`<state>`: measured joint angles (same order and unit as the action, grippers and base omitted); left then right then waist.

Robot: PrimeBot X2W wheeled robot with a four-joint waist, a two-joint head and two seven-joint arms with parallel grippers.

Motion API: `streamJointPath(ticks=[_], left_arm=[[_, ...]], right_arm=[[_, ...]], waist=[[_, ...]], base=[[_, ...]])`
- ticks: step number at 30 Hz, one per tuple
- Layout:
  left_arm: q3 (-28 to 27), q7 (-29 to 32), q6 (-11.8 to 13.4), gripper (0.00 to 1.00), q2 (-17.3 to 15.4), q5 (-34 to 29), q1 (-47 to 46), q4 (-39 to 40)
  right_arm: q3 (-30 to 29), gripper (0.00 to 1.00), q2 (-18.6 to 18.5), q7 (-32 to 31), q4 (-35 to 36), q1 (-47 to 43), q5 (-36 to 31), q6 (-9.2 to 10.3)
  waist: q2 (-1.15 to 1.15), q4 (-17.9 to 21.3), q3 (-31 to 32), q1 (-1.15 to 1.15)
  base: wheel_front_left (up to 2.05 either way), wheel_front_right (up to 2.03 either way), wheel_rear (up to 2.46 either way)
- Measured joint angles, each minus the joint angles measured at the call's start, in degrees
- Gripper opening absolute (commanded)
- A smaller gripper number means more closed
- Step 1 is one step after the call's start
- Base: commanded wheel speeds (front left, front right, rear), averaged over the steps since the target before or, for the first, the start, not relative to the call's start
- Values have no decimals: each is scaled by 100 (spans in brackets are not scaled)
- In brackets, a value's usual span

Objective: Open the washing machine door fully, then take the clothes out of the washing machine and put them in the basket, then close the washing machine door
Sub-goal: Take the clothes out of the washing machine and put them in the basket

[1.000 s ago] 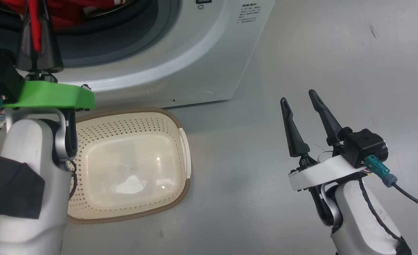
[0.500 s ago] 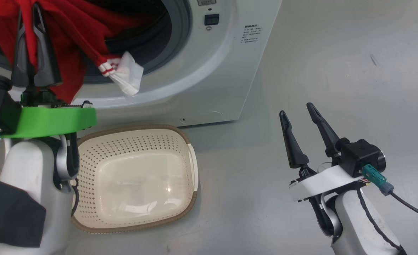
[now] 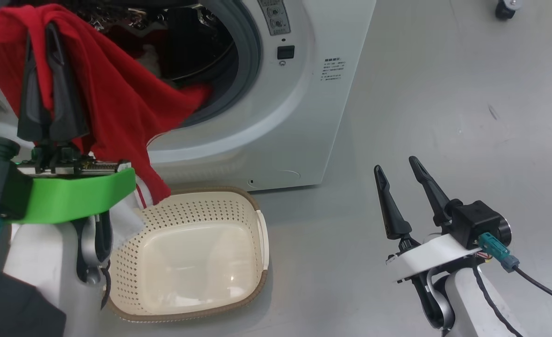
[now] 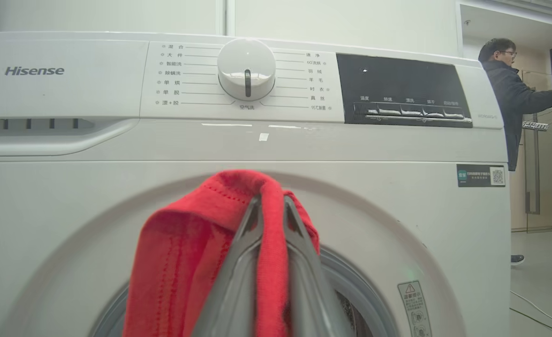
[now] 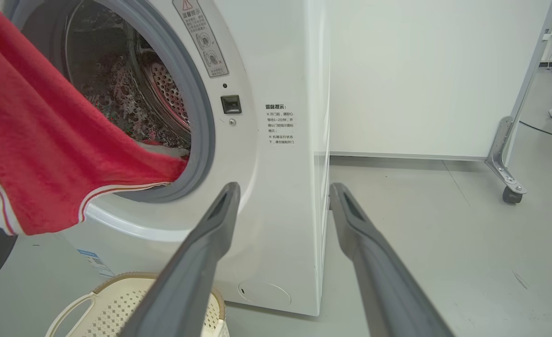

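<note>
Pinching a fold of the clothes (image 3: 116,103), the left pincer (image 3: 41,35) has its two dark fingers pressed together, with red fabric draped right over the tips. The right pincer (image 3: 395,164) is spread wide, holding nothing and touching nothing. It hangs over bare floor (image 3: 444,93), well off to the right of the washing machine (image 3: 304,117).

From the left pincer the garment runs two ways. One end lies across the grey gasket (image 5: 204,140) into the drum mouth. The other hangs down beside the pincer's green mount (image 3: 69,196) to the basket (image 3: 219,192), its white-trimmed hem at the rim corner nearest the machine. Can't tell if it actually touches the rim. The basket sits on the floor just in front of the machine, below the opening.

Writing-wise: "Hisense" (image 4: 34,70) in grey at the top left of the front panel, Chinese labels ringing the white dial (image 4: 246,69), a QR sticker (image 4: 481,175) on the right, and a warning label (image 5: 200,37) next to the gasket.
</note>
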<state>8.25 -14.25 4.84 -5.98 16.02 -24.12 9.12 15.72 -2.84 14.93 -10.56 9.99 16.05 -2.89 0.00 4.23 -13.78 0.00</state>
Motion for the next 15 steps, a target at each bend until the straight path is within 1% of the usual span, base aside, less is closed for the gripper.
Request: streamJointPath(ticks=[6, 15], left_arm=[[69, 70, 46, 0, 54, -8, 320, 280], [77, 409, 92, 0, 124, 36, 961, 288]], right_arm=[[-18, 100, 1, 0, -16, -125, -9, -1], [49, 100, 3, 0, 36, -134, -63, -54]], waist=[[0, -96, 180, 0], [0, -141, 193, 0]], base=[[0, 0, 0], [0, 0, 0]])
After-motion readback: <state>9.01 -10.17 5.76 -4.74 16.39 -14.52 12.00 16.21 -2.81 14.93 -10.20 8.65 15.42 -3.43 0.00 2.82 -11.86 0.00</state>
